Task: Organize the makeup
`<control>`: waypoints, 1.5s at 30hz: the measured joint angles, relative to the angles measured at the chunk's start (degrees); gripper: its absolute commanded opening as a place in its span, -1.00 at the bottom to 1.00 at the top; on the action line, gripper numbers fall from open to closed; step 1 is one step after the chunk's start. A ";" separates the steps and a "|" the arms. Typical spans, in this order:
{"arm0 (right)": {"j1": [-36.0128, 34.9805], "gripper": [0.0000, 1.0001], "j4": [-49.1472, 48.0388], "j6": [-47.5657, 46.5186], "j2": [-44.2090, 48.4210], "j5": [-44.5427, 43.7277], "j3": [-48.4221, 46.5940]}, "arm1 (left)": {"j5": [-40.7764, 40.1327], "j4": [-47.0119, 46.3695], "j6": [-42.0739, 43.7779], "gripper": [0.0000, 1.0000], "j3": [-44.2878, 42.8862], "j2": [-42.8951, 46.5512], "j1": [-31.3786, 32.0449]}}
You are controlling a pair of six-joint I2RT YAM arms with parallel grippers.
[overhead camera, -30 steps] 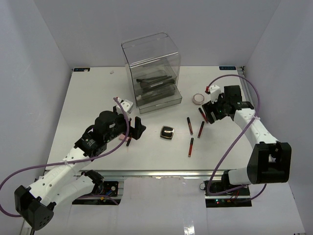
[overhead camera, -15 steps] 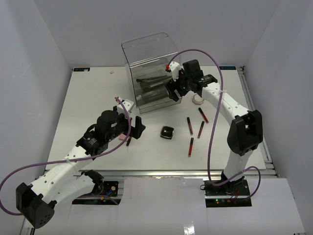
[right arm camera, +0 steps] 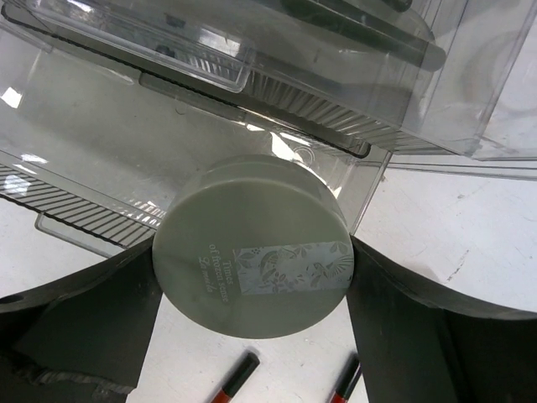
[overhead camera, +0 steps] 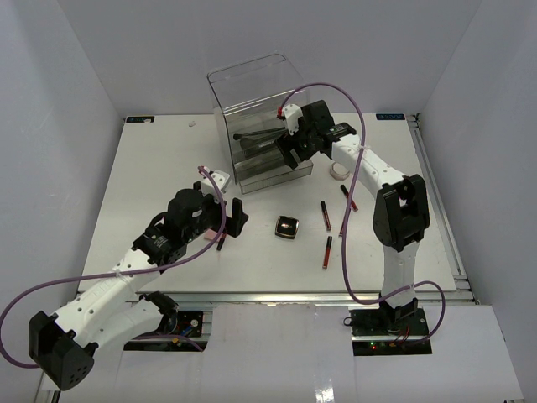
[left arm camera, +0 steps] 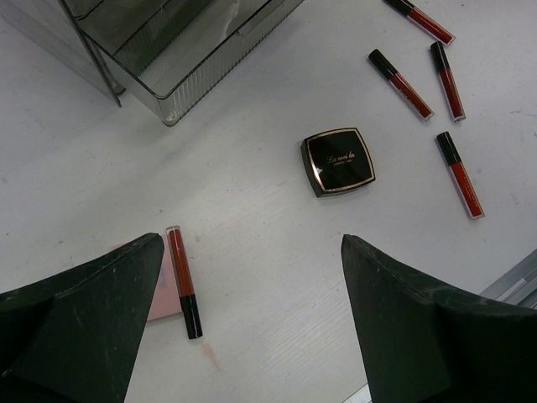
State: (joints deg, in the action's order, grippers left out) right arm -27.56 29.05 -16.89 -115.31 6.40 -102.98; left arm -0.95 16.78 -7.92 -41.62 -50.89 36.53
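Observation:
My right gripper [right arm camera: 252, 281] is shut on a round silver-grey tin [right arm camera: 256, 243], held just in front of the clear drawer box [overhead camera: 260, 96] and over its pulled-out lower drawer [right arm camera: 109, 159]. Black brushes [overhead camera: 264, 134] lie inside the box. My left gripper [left arm camera: 252, 252] hangs open above the table. Just inside its left finger lie a red-and-black tube [left arm camera: 183, 281] and a pink palette [left arm camera: 164, 295], partly hidden by that finger. A black square compact [left arm camera: 337, 159] sits further out, with several more tubes [overhead camera: 325, 216] to its right. A small white-pink jar [overhead camera: 338, 170] stands beside the box.
The drawer box stands at the back middle of the white table [overhead camera: 151, 168], with two drawers pulled forward. White walls close in the left, right and back. The table's front edge [left arm camera: 516, 281] runs close beyond my left gripper's right finger.
My right arm has swung from the right side of the table, near the jar, left and back to the front of the drawer box. The left arm has hardly moved.

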 measured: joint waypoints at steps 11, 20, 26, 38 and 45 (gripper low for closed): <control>0.00 0.91 -0.18 0.41 0.01 -0.24 0.14 | 0.04 0.01 0.01 0.96 0.01 -1.52 -0.04; 0.38 0.86 0.32 -2.44 9.89 8.21 10.64 | 0.93 -0.03 -0.52 0.96 0.01 -4.97 -1.43; 2.39 0.87 1.53 -8.24 30.68 22.54 27.48 | 4.77 0.47 -2.07 0.96 -0.03 -14.41 -5.68; 13.25 0.87 -2.55 -13.91 48.18 40.60 48.77 | 0.23 5.18 -3.46 0.79 -2.98 -26.79 -8.04; 13.34 0.87 -3.89 -14.71 49.54 44.06 49.44 | -2.02 5.59 -4.21 0.76 -3.35 -26.78 -8.92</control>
State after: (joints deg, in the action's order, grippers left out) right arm -14.22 25.16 -31.60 -65.76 50.46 -53.53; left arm -2.97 22.37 -12.12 -44.97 -77.67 27.62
